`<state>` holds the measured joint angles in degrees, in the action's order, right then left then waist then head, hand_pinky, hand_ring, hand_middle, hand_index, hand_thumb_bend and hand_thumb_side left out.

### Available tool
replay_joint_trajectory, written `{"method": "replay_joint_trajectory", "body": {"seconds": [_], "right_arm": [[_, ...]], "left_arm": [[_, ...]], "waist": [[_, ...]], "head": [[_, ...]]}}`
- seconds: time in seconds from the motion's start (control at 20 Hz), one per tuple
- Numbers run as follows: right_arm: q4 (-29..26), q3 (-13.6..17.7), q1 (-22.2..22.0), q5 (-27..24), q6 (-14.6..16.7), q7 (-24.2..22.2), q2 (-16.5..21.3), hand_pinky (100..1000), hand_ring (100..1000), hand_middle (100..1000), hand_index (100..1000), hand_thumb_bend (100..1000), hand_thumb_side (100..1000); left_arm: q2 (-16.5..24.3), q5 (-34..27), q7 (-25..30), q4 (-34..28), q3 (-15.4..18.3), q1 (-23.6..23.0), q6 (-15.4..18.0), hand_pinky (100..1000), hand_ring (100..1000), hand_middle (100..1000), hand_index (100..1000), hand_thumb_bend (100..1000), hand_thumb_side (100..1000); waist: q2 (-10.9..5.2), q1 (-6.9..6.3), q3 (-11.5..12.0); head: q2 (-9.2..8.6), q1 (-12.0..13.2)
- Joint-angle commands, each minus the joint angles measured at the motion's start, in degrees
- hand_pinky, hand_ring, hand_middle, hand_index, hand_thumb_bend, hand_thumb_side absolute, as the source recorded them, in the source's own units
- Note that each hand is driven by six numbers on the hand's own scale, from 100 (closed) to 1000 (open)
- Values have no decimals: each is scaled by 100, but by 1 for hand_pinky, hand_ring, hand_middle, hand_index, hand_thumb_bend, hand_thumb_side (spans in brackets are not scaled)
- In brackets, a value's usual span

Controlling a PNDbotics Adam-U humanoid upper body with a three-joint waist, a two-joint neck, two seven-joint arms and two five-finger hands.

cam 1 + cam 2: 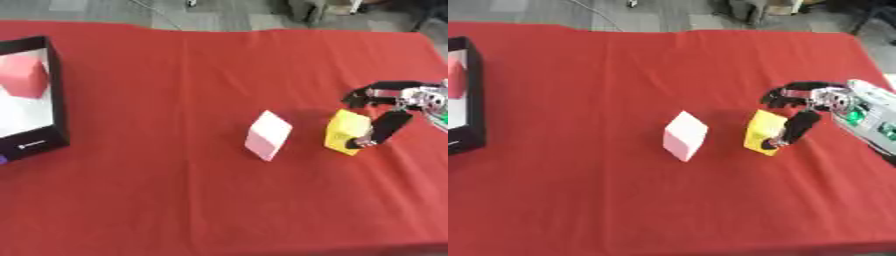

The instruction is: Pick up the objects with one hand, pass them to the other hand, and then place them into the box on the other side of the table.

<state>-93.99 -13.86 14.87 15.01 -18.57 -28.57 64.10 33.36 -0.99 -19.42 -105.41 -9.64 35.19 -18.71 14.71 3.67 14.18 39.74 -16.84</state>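
A yellow block point(346, 131) stands on the red table point(175, 200) at the right. My right hand point(391, 107) comes in from the right edge and is open round it. The thumb point(385, 127) lies against the block's right face and the fingers point(357, 96) arch over its far side. A white-and-pink block point(268, 135) stands tilted on the cloth just left of the yellow one, apart from the hand. A black box point(58, 85) with a white floor sits at the left edge, with a red block point(24, 75) inside it. My left hand shows in neither view.
The red cloth runs to the far edge, with grey floor point(219, 15) and chair legs beyond it. A small blue thing point(3, 160) peeks out beside the box's near corner. Bare cloth lies between the blocks and the box.
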Motion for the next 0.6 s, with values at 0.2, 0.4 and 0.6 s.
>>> {"method": "replay_joint_trajectory", "body": {"seconds": [0.2, 0.4, 0.6], "right_arm": [[204, -14, 92, 182, -24, 9, 69, 920, 918, 851, 930, 520, 271], [348, -47, 131, 260, -45, 40, 2, 917, 914, 849, 928, 515, 267], [408, -63, 151, 264, -33, 65, -25, 916, 906, 840, 922, 517, 272]], "left_arm": [[84, 0, -10, -115, 79, 41, 18, 790, 551, 686, 671, 123, 689], [81, -1, -11, -120, 83, 34, 18, 791, 552, 686, 668, 120, 690], [79, -2, -13, -120, 84, 28, 17, 791, 552, 687, 667, 116, 693]], "waist": [[-65, -33, 13], [-51, -48, 17], [-46, -53, 17]], "head": [[11, -55], [7, -83], [6, -89]]}}
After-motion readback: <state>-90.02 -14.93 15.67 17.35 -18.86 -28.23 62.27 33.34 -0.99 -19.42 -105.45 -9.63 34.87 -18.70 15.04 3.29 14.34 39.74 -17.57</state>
